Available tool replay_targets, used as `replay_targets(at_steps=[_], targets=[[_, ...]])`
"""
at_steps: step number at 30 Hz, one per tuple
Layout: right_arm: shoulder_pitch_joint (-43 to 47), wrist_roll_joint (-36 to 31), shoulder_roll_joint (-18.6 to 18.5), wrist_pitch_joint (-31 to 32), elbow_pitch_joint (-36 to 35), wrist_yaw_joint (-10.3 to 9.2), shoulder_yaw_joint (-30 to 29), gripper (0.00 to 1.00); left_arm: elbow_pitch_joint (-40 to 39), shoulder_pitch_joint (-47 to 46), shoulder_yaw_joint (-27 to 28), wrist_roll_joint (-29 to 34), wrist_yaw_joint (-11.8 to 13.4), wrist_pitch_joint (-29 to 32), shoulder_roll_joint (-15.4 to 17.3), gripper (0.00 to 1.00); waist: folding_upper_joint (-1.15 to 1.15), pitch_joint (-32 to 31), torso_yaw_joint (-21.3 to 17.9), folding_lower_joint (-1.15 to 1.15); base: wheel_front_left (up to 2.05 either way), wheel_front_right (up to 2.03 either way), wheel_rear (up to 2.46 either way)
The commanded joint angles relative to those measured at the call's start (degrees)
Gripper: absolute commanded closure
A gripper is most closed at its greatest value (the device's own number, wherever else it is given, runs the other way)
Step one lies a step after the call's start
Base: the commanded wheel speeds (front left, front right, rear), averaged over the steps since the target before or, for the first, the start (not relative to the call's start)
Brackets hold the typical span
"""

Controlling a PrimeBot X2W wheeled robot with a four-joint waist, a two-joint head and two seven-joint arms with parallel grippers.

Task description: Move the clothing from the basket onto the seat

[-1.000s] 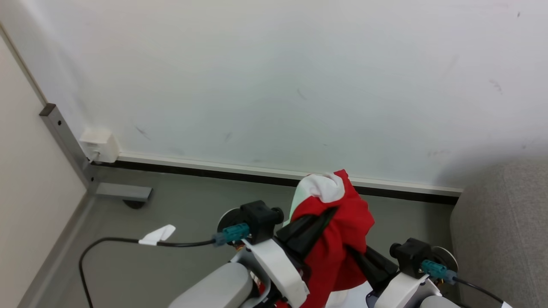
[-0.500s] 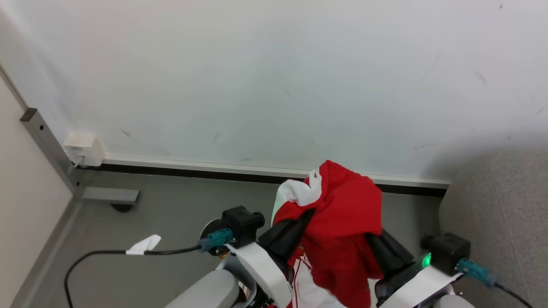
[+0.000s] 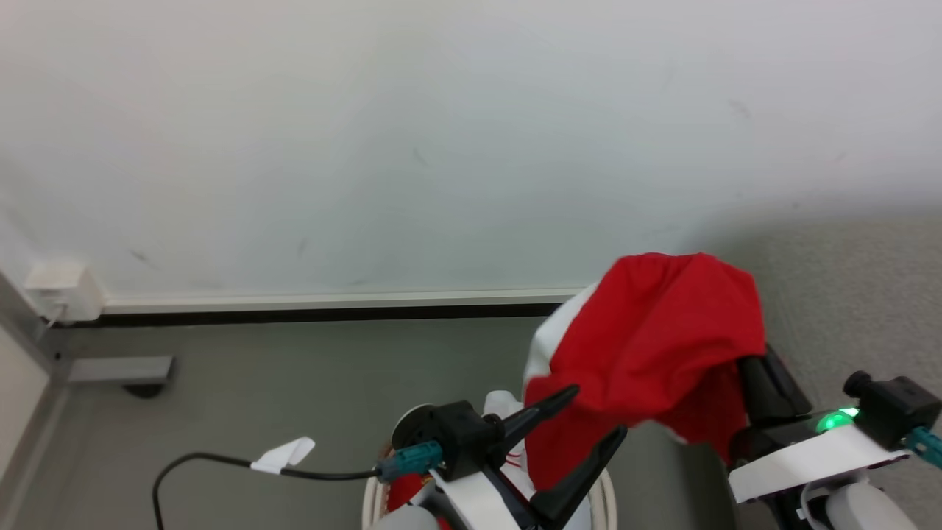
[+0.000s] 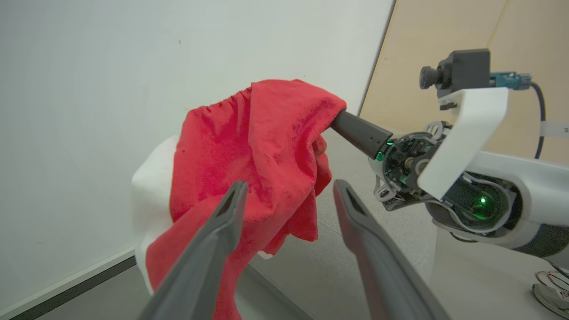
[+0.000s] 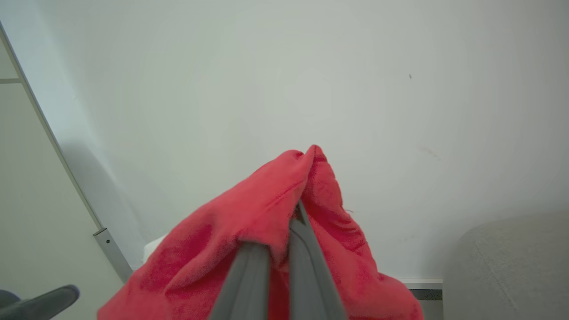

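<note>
my right gripper (image 5: pixel 295 213) clamped on red garment (image 3: pixel 655 324), held high to clear the grey sofa (image 3: pixel 846 294) edge | my left gripper (image 4: pixel 290 184) splayed, holding nothing

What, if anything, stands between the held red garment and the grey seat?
Nothing visible does. The red garment hangs in the air from the right gripper, whose jaws are shut on it, with the seat right beside it. The left gripper is open.

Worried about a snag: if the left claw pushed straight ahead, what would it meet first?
Likely the bright red soft fabric garment hanging from the shut right claw, though depth is unclear.
</note>
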Motion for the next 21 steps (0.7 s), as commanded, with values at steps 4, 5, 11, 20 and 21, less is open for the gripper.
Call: replay_targets(at_steps=[4, 5, 11, 20, 21], targets=[[1.7, -0.7, -1.5, 0.0, -1.8, 0.16, -4.1, 1.0, -0.8, 1.0, -1.1, -0.2, -0.1, 0.0, 1.2, 0.0, 0.0, -0.1, -5.1, 0.0, 0.0, 0.0, 0.0], [2.0, -0.9, -1.8, 0.0, -2.4, 0.16, -4.9, 1.0, -0.7, 1.0, -1.0, 0.1, -0.1, 0.0, 1.3, 0.0, 0.0, -0.1, -6.1, 0.0, 0.0, 0.0, 0.0], [5.5, -2.0, -3.7, 0.0, -5.6, 0.16, -7.8, 1.0, 0.4, 1.9, 1.5, 2.9, -0.1, 0.0, 1.3, 0.0, 0.0, 0.0, -12.2, 0.0, 0.0, 0.0, 0.0], [10.5, -2.7, -4.4, 0.0, -9.8, 0.16, -10.1, 1.0, 2.5, 3.7, 5.9, 7.3, -0.1, 0.0, 0.2, 0.0, 0.0, 0.4, -19.3, 0.0, 0.0, 0.0, 0.0], [11.0, -2.8, -4.3, 0.0, -10.2, 0.16, -10.3, 1.0, 2.6, 3.9, 6.2, 7.8, -0.1, 0.0, 0.0, 0.0, 0.0, 0.4, -19.9, 0.0, 0.0, 0.0, 0.0]])
